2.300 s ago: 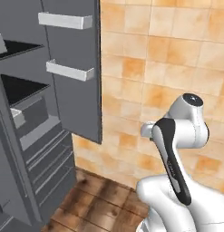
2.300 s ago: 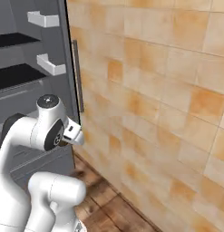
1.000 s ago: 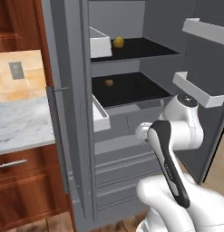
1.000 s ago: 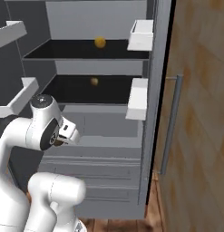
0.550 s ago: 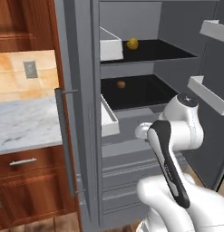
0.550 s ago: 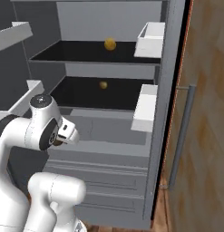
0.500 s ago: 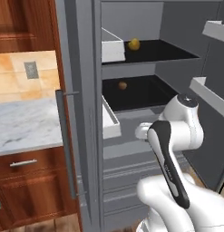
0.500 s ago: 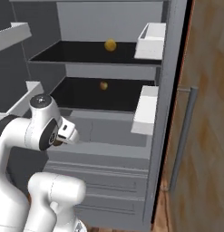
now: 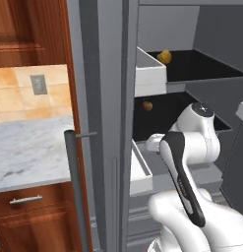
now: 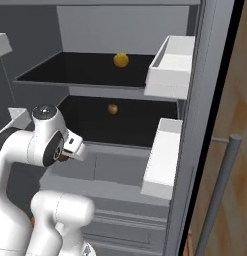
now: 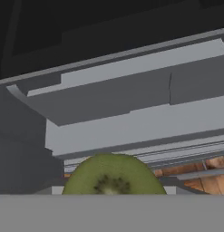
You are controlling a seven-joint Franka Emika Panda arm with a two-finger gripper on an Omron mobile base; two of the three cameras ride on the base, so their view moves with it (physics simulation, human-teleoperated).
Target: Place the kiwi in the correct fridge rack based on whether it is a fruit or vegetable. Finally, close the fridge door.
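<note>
White Panda arm folded tight above base, elbow high; two-finger gripper (image 10: 70, 152) at wrist's 3 o'clock, jaws clamped on green-faced kiwi (image 11: 114, 177).

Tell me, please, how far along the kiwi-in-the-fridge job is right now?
Done: the fridge door stands open and the gripper is shut on the kiwi. In hand: carrying it before the fridge. Left: set it on a rack beside a fruit, then close the door.
</note>
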